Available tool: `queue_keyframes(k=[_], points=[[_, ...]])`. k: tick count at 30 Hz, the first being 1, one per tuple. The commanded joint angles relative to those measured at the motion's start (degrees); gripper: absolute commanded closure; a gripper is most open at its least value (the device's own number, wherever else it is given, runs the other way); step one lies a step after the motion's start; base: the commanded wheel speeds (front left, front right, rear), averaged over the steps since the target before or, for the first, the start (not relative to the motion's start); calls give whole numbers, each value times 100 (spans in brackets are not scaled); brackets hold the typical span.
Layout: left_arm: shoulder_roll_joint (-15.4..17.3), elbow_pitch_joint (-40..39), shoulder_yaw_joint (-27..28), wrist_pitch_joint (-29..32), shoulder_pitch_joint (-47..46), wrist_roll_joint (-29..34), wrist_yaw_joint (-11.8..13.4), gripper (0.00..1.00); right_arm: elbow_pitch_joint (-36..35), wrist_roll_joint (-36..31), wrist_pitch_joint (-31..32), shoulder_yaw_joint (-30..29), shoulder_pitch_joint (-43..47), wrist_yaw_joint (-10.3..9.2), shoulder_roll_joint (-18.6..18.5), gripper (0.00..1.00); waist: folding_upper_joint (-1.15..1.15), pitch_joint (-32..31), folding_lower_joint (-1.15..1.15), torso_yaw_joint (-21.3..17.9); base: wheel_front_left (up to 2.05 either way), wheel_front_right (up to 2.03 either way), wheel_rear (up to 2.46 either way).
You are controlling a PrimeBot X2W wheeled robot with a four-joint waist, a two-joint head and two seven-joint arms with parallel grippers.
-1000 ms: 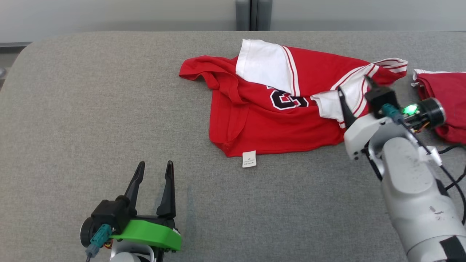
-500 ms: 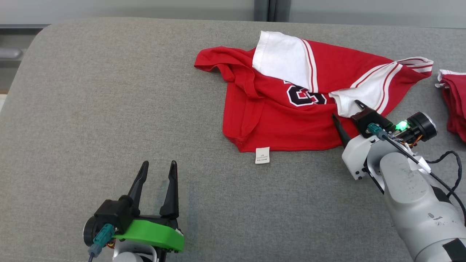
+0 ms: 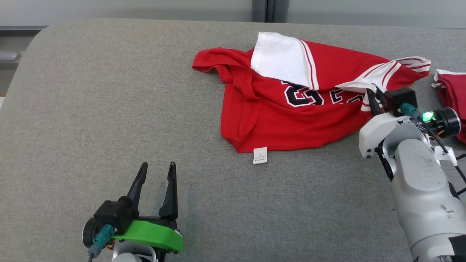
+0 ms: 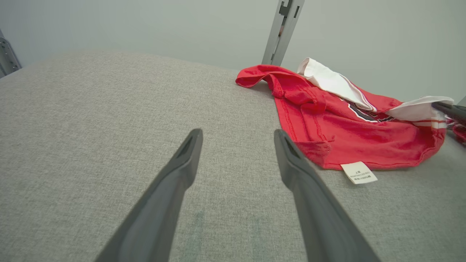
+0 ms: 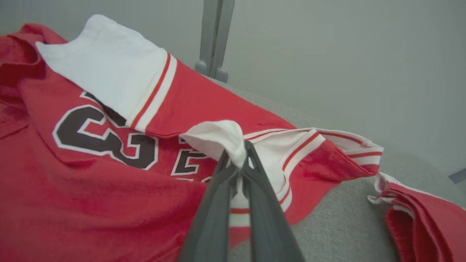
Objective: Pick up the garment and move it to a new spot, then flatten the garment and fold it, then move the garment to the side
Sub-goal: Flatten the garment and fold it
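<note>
At right, over the far half of the table [image 3: 91, 109]: right gripper [image 3: 375, 94], fingers pressed together on a bunched white sleeve fold [image 5: 218, 136] of the shirt [image 3: 291, 120], fold held up off the red body. Outward from the grip: shirt crumpled on the grey table, black numerals [image 3: 302, 96] face up, second white sleeve [image 3: 280, 65] folded over its far edge, label [image 3: 260, 155] sticking out of its near hem. Just right of the gripper: another red cloth [image 3: 451, 91], just beside the shirt's right tip. At lower left, well apart from the shirt: left gripper [image 3: 157, 167], fingers spread, holding nothing.
</note>
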Motion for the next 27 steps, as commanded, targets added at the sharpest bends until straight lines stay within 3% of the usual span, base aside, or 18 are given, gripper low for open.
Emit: queue_keyframes(k=[1, 5, 12, 22, 23, 25, 27], points=[[9, 24, 29, 0, 69, 33, 0, 0, -124, 208, -23, -103, 140, -9, 26, 100, 0, -98, 0, -89, 0, 0, 0], [9, 54, 55, 0, 161, 38, 3, 0, -632, 963, -24, -321, 534, -9, 100, 100, 0, -280, 0, -250, 0, 0, 0], [10, 51, 111, 0, 312, 53, 16, 0, -1376, 2931, -23, 190, 1716, -9, 105, 100, 0, -598, 0, -521, 0, 0, 0], [10, 32, 287, 0, 468, 102, -3, 0, -2000, 3972, -24, 567, 3280, -9, 103, 99, 0, -734, 0, -826, 0, 0, 0], [10, 42, 286, 0, 461, 107, -13, 0, -2014, 3927, -24, 601, 3369, -9, 100, 72, 0, -737, 0, -852, 0, 0, 0], [10, 52, 291, 0, 440, 117, -24, 0, -2060, 3913, -24, 651, 3503, -9, 104, 0, 0, -750, 0, -895, 0, 0, 0], [10, 60, 301, -1, 432, 123, -34, 0, -2117, 3943, -24, 684, 3626, -9, 104, 0, 0, -771, 0, -936, 0, 0, 0]])
